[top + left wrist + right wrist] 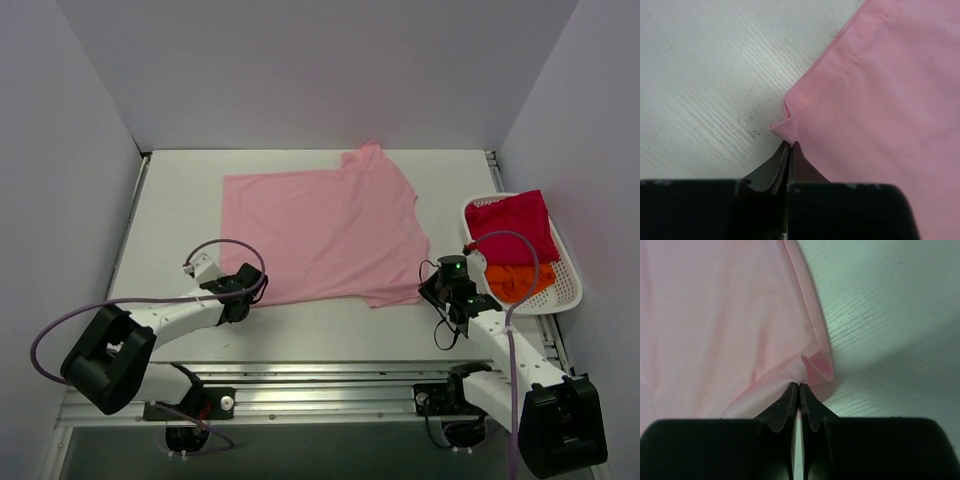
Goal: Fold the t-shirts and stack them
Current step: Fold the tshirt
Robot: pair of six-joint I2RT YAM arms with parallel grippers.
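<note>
Three t-shirts show from above. The light pink t-shirt (320, 235) lies spread flat across the middle of the white desk (180, 200), one sleeve pointing to the far edge. The magenta-red t-shirt (512, 228) and the orange t-shirt (518, 280) sit bunched in a white basket (570, 290) at the right edge of the desk, orange nearer the arms. The left claw (258, 290) is down at the pink shirt's near left corner, and the right claw (428, 290) is at its near right corner, just beside the basket.

Over to the left wrist view: the left claw (790, 146) has its dark jaws pressed tight together, pinching the very tip of the hemmed corner, which buckles into a small fold against the desk (710, 75).

Now the right wrist view, and it's the same story. The right claw (799, 386) is closed hard on the cloth, jaws meeting with no gap, and the corner of the pink shirt (720, 315) curls up in a little loop just beyond the tips.
</note>
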